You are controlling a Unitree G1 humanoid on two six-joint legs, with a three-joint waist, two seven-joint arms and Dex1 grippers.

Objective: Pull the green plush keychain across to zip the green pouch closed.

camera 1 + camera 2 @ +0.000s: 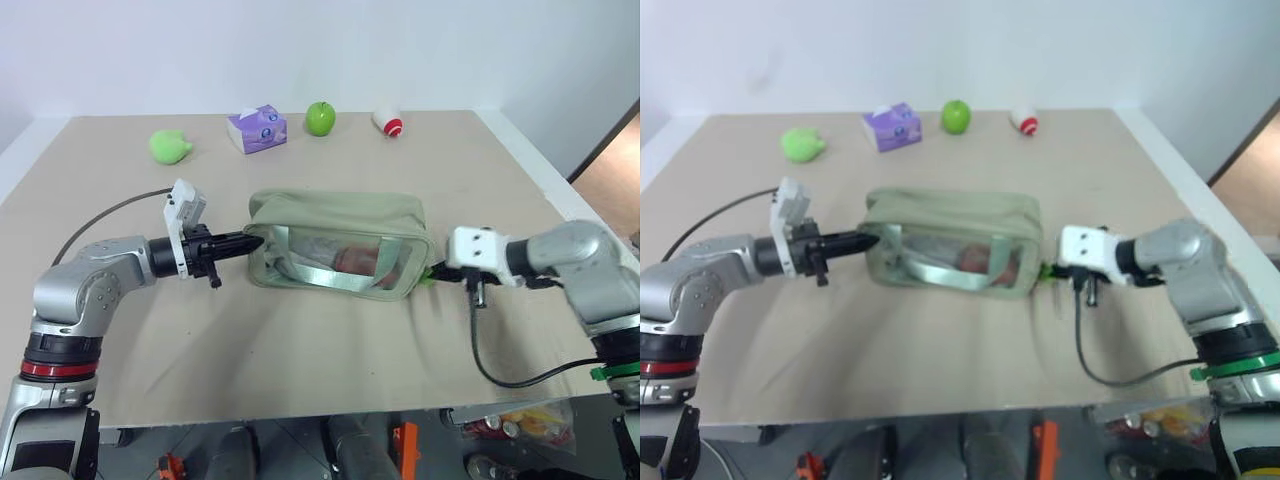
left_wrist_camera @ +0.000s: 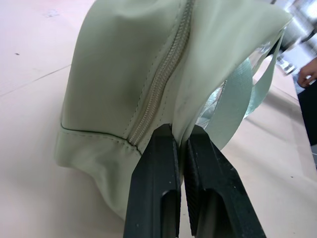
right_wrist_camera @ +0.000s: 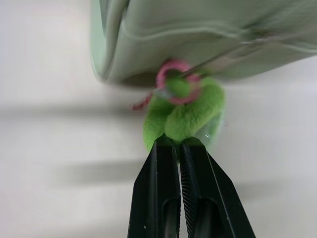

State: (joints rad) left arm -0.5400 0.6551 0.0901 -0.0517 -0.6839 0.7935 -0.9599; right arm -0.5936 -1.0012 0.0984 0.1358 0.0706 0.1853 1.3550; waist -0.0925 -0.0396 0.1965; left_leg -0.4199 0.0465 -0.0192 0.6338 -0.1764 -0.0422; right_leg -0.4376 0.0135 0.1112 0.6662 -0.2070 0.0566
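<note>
- The green pouch (image 1: pixel 338 243) lies on its side in the middle of a tan table (image 1: pixel 300 350), its clear window facing the robot and a strap draped across that window – the biggest thing in view.
- The left gripper (image 1: pixel 248 241) meets the pouch at its left end; in the left wrist view its black fingers (image 2: pixel 153 188) are clenched on a fold of the pouch fabric just beside the zipper (image 2: pixel 161 79).
- The green plush keychain (image 3: pixel 183 116) sits at the pouch's right end, joined to it by a small pink ring (image 3: pixel 176 82); from the head camera it peeks out as a speck of bright green between pouch and claw.
- The right gripper (image 3: pixel 177 144) is pinched tight on the lower edge of the plush, its two fingers pressed together – the keychain lies directly at its tips, touching them.
- Along the far edge of the table stand a loose lime-green plush blob (image 1: pixel 169 146), a purple tissue box (image 1: pixel 257 128), a green apple (image 1: pixel 320 117) and a small red-and-white object (image 1: pixel 388 120), all well apart from the pouch.
- A pale wall (image 1: pixel 300 50) rises behind the table; a person's hand (image 2: pixel 308 75) shows at the edge of the left wrist view.
</note>
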